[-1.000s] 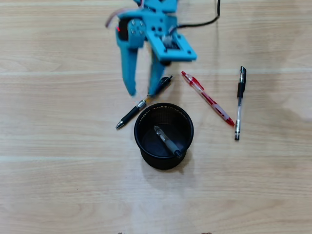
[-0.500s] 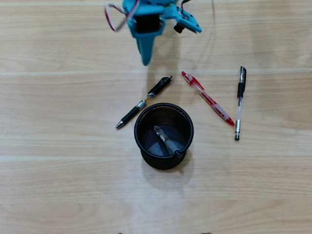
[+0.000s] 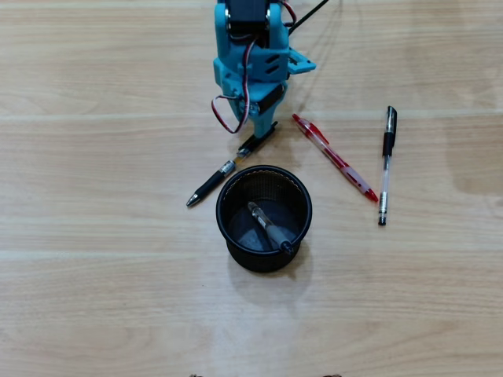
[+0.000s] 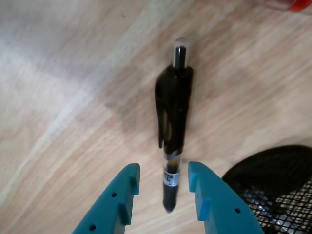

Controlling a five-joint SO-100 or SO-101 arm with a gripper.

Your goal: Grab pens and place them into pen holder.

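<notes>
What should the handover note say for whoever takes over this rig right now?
End effector: open, fingers straddling the black pen on the table, not closed on it.
Pen holder: upright, with the grey-and-clear pen inside.
Red pen and clear black-capped pen lie on the table right of the holder in the overhead view.
Done: one pen in.
Left: three pens, probably starting with the black one.

Overhead view — straight down on the whole table, far off. Wrist view — rides behind the gripper (image 4: 163,178), looking close past its fingertips. Shared: black pen (image 3: 233,164) (image 4: 174,126), pen holder (image 3: 302,196) (image 4: 273,165) rim.
</notes>
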